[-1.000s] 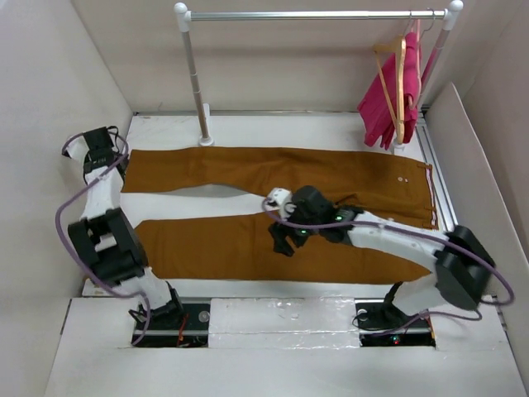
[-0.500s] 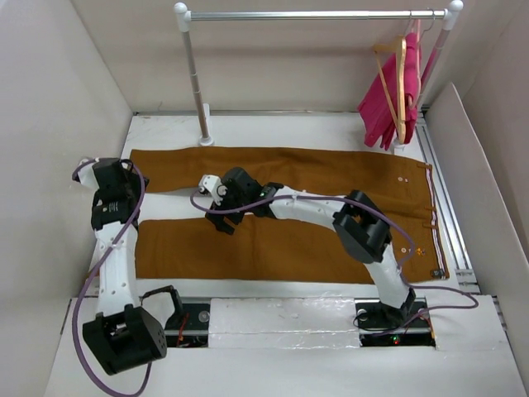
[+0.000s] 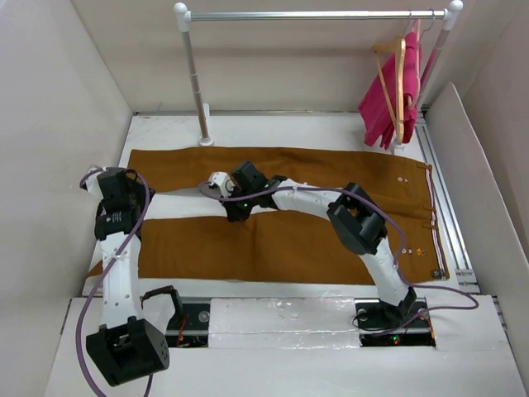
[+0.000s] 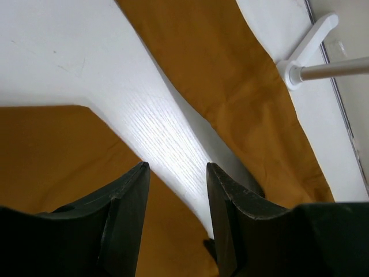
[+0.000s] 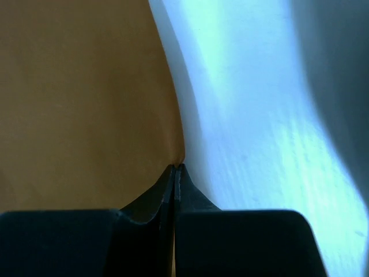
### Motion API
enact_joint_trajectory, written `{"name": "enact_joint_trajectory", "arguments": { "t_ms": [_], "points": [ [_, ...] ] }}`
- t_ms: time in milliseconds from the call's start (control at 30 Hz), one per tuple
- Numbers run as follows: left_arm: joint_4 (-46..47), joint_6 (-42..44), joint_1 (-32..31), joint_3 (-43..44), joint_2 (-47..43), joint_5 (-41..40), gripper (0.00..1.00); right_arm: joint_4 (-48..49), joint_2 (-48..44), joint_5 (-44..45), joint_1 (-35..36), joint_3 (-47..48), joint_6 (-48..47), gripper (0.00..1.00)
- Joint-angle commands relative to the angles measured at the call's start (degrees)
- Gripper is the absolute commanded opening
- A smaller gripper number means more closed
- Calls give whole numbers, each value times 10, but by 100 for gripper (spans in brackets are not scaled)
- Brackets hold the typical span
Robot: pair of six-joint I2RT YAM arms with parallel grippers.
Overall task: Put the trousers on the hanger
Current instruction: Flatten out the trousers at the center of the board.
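The rust-brown trousers (image 3: 331,178) lie flat on the white table, waist to the right and both legs (image 4: 230,75) running left. My right gripper (image 3: 238,212) is down at the inner edge of the near leg (image 5: 86,104). Its jaws (image 5: 175,167) are shut, and the cloth's edge meets the tips. My left gripper (image 3: 131,186) hovers open (image 4: 176,173) over the white gap between the two legs near their cuffs, holding nothing. The tan wooden hanger (image 3: 400,83) hangs from the rail at the back right.
A white-and-silver clothes rail (image 3: 314,15) spans the back; its left post foot (image 4: 300,63) stands just beyond the far leg. A bright pink garment (image 3: 382,107) hangs beside the hanger. Walls close in the table on both sides.
My right gripper has closed at the near leg's inner edge after standing open half a second ago. The left arm has drifted slightly toward the near edge with its jaws still apart.
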Motion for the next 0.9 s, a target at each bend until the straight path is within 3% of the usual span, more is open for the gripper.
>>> {"name": "enact_joint_trajectory", "arguments": {
  "t_ms": [0, 167, 300, 367, 400, 433, 500, 600, 767, 867],
  "points": [
    [-2, 20, -2, 13, -4, 26, 40, 48, -86, -24, -56, -13, 17, 0],
    [-34, 40, -8, 29, -6, 9, 41, 79, -155, -28, -130, -75, 21, 0],
    [-47, 42, -8, 13, -9, -10, 41, -9, -146, -21, -129, -76, -36, 0],
    [-55, 41, -8, 7, -13, -32, 41, 13, -174, -19, -124, -110, -34, 0],
    [-57, 38, -8, -3, -15, -46, 48, 37, -183, -31, -124, -149, -22, 0],
    [-58, 35, -8, -10, -16, -60, 63, 69, -192, -53, -124, -161, -16, 0],
    [-51, 32, 3, -38, -14, -79, 72, 83, -217, -62, -124, -177, -9, 0],
    [-25, 45, 67, -66, -12, -16, 75, 69, -258, -55, -113, -198, -20, 0],
    [-19, 4, 97, -89, 4, 37, 73, 79, -298, -50, -119, -248, -13, 0],
    [21, -22, 150, -129, 22, 128, 70, 82, -313, -54, -120, -266, -10, 0]
  ]
}}
